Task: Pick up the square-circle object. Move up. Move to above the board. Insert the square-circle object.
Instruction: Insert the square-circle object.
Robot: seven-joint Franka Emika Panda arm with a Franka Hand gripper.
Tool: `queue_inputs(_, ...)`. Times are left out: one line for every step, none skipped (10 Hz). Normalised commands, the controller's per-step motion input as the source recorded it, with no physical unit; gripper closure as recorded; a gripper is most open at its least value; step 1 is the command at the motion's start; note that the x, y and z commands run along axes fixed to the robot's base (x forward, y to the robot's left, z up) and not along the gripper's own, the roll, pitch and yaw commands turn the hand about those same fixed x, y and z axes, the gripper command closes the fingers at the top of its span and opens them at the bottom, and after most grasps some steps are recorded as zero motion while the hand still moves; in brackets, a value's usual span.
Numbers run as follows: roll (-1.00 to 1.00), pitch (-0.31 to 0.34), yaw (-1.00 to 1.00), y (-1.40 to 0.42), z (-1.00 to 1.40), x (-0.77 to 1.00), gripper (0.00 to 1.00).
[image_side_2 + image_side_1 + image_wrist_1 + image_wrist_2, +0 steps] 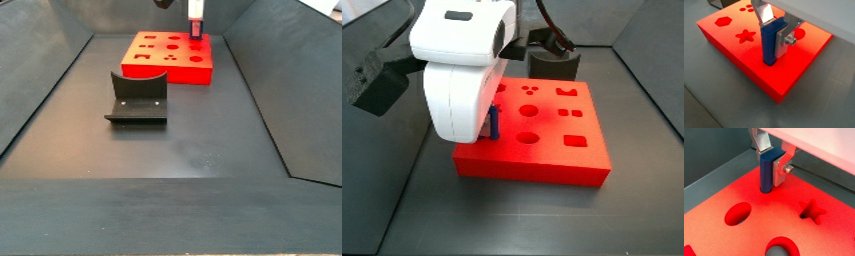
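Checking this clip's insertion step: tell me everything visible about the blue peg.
The square-circle object is a plain blue block that looks like plastic and stands upright. The hand holds its upper part between silver fingers, one on each side. Its lower end meets the top of the red board near one edge; whether it sits in a hole is hidden. In a side view it shows at the board's far right corner.
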Motion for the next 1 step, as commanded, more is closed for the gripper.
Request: queue_inputs(0.00,0.000,0.00,0.00,0.00,0.00,1.00)
